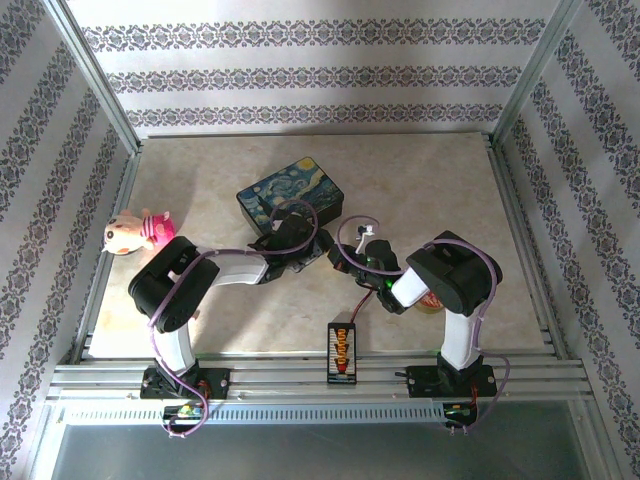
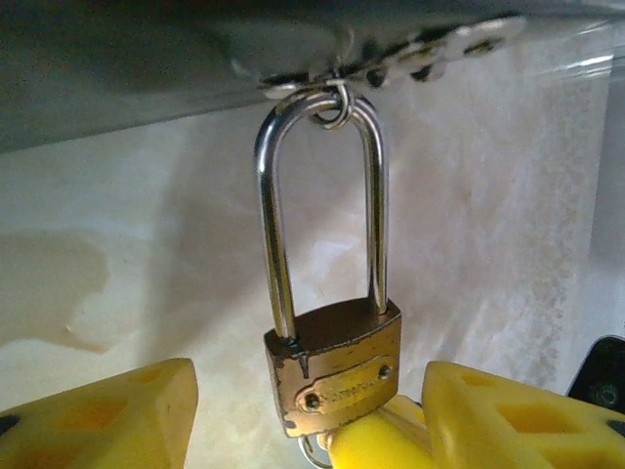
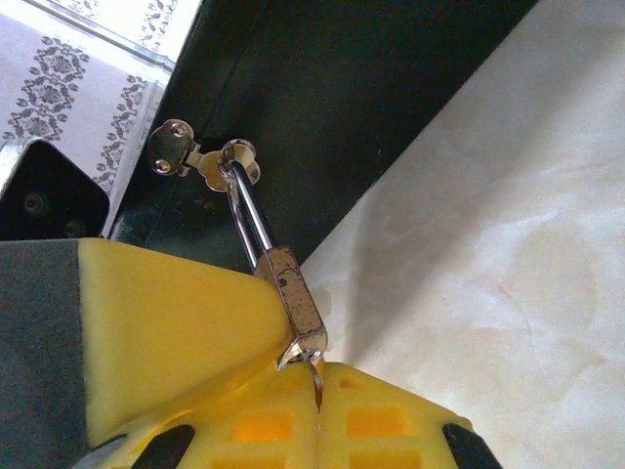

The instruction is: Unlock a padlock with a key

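The padlock (image 2: 332, 376), brass with a long silver shackle, hangs from the small silver clasp (image 3: 195, 161) of the dark-blue painted box (image 1: 292, 195). Both shackle legs reach down into the body. My left gripper (image 2: 308, 396) is open, one yellow finger (image 2: 98, 420) on each side of the lock body and neither touching it. My right gripper (image 3: 317, 379) is shut on the key (image 3: 316, 383), whose thin blade runs up to the underside of the padlock (image 3: 296, 293). From above, both grippers (image 1: 300, 240) (image 1: 355, 262) meet just in front of the box, and the lock is hidden between them.
A pink plush toy (image 1: 140, 230) lies at the table's left edge. A black oblong pack (image 1: 341, 352) with red-black wire sits near the front rail between the arm bases. Metal frame rails (image 1: 520, 230) border the table.
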`<action>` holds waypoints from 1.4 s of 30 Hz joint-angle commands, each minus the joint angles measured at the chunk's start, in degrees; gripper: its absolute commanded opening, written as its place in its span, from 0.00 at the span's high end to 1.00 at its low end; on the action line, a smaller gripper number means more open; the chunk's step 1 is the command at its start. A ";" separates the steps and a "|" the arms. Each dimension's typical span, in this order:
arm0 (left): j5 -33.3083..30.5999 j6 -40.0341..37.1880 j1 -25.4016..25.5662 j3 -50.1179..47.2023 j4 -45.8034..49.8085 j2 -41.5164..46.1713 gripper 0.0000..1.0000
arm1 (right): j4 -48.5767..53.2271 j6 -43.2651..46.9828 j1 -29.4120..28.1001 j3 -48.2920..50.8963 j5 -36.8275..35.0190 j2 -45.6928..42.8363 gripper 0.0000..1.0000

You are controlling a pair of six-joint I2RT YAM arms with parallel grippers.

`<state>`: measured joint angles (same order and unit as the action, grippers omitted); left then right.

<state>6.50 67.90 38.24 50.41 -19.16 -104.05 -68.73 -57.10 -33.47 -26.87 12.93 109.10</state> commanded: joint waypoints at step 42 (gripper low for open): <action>-1.16 -5.94 0.08 -5.07 -13.45 -2.25 0.97 | -2.76 0.91 0.08 -4.33 -0.59 -2.75 0.83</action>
<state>2.35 63.99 37.76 46.70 -35.22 -107.26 -66.08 -58.13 -33.15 -30.17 12.73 110.06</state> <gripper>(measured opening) 0.174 0.164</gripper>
